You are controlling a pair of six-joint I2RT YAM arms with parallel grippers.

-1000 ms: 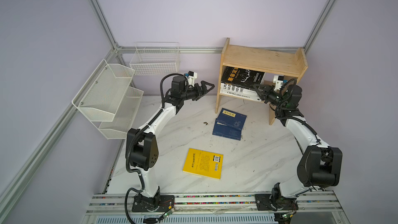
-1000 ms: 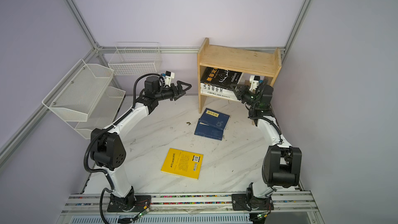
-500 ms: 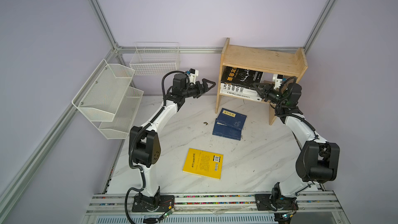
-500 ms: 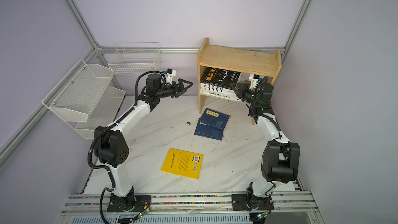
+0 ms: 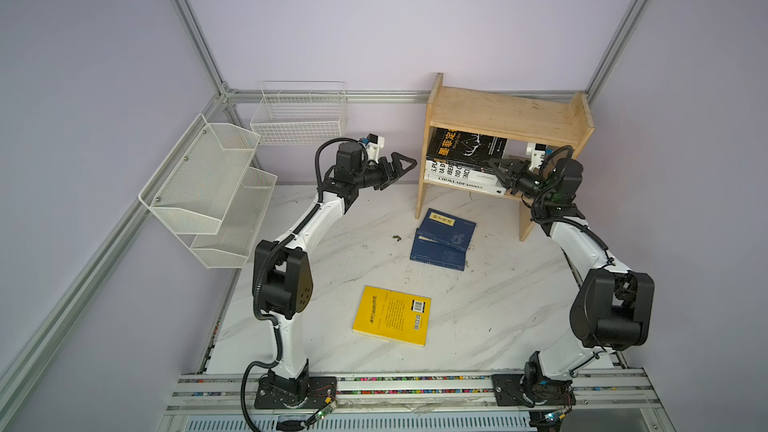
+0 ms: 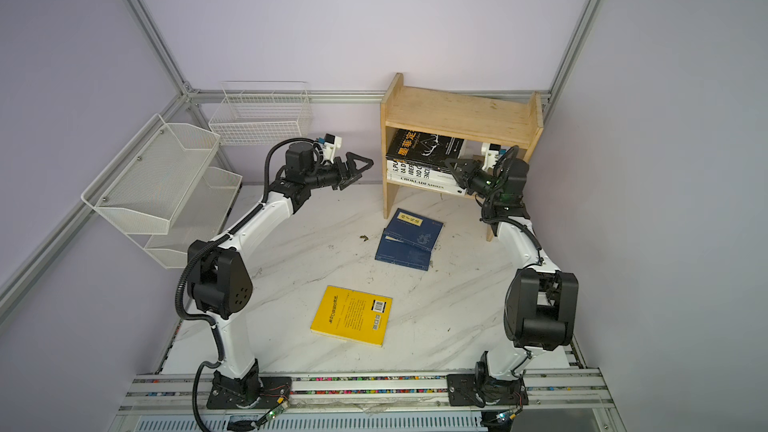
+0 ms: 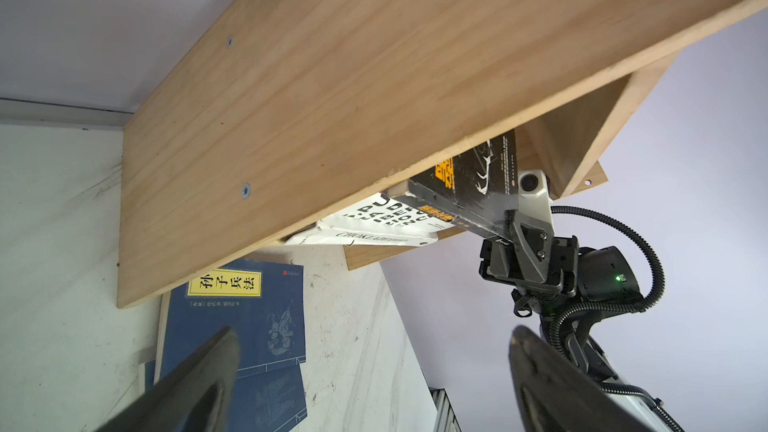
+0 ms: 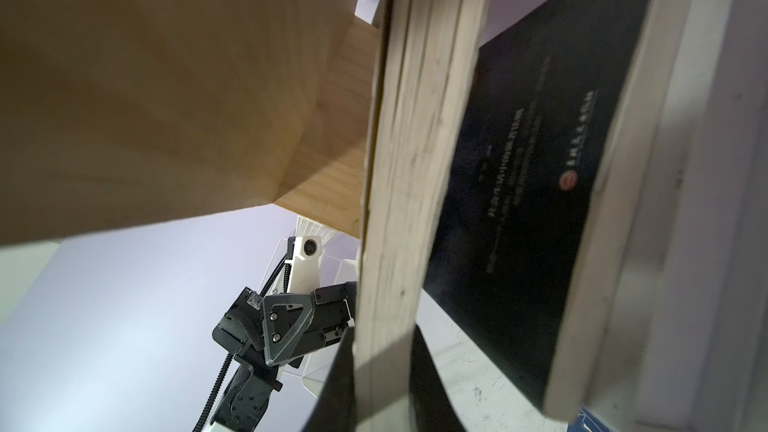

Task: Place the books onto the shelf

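Right now my right gripper (image 5: 498,168) is pinched narrow on the open edge of a black book (image 5: 465,147), which sits tilted in the lower tier of the shelf (image 5: 507,114) on two white books (image 5: 457,172). The right wrist view hints at a second black cover under it, though I cannot tell for sure. To do this well, I judge I should level the book, slide it deep without dragging the white ones forward, and let go only once it lies flat. My left gripper (image 5: 405,168) hovers spread wide and empty just beside the shelf's left panel, ready to brace. The shelf stands at the tabletop's (image 5: 332,243) back right corner with its top tier bare. Two navy books (image 5: 444,238) lie stacked just before it, and a yellow book (image 5: 392,315) lies nearer the front edge. The mesh rack (image 5: 208,184) and wire basket (image 5: 299,118) hold nothing I can see.
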